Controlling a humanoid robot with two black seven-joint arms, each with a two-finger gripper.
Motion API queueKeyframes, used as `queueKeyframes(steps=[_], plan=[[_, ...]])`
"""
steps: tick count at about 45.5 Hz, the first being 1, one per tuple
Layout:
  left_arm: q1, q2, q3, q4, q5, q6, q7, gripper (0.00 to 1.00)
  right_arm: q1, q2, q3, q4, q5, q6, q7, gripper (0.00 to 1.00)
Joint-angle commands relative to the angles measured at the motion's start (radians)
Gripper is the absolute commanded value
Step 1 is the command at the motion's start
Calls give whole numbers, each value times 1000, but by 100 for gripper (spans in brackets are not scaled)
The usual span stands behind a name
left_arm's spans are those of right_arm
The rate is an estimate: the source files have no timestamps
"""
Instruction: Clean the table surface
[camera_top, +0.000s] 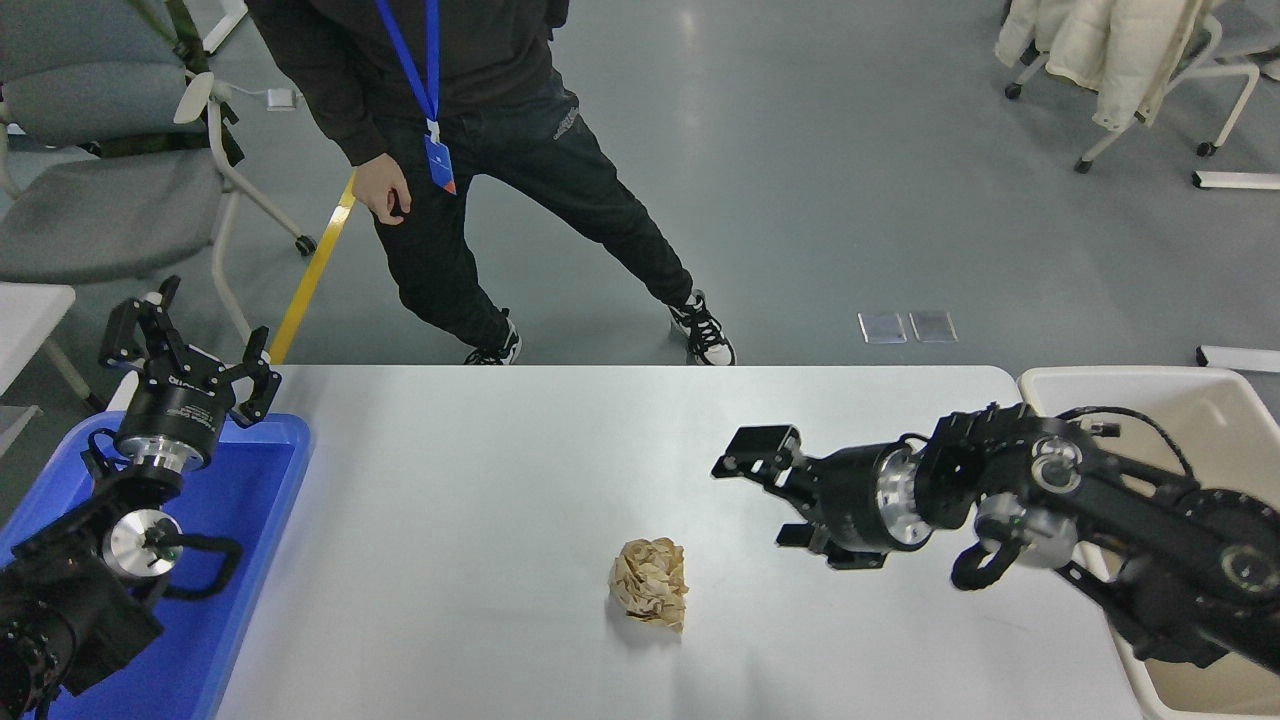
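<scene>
The white counter (480, 480) is seen stretching across the middle of the view, between a blue tray (250, 520) at its left end and a beige bin (1150, 385) at its right end. A crumpled brown paper ball (650, 597) is set on the counter around the middle of its depth, roughly at mid-width. The right gripper (780, 500) is held out over the counter from the right, its fingers (755, 450) spread apart and empty, turned toward the left. The paper ball is found just below and to the left of those fingers, apart from them and untouched. The left gripper (190, 345) is parked over the far end of the blue tray, its fingers spread wide with nothing between them, well apart from the ball. Beyond the counter's far edge a person (470, 150) in dark clothes is seen standing on the grey floor, one hand (382, 190) hanging loose. A grey chair (110, 190) is placed at the upper left.
</scene>
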Motion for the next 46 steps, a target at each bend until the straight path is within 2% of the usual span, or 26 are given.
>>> queueKeyframes(steps=[1,6,15,22,34,46], plan=[[0,0,0,-1,0,0,0,100,49,179,-126,-97,-54,15,-19,100],[-1,0,0,-1,0,0,0,100,44,263,-136,-197,-67,28,-19,100],[-1,0,0,-1,0,-5,0,100,41,331,-192,-286,-351,47,-19,100],[-1,0,0,-1,0,-5,0,100,32,381,-196,-326,-409,47,-17,100],[-1,0,0,-1,0,-5,0,100,40,386,-243,-487,-607,45,-8,100],[-1,0,0,-1,0,-5,0,100,49,386,-238,-498,-601,76,-9,100]])
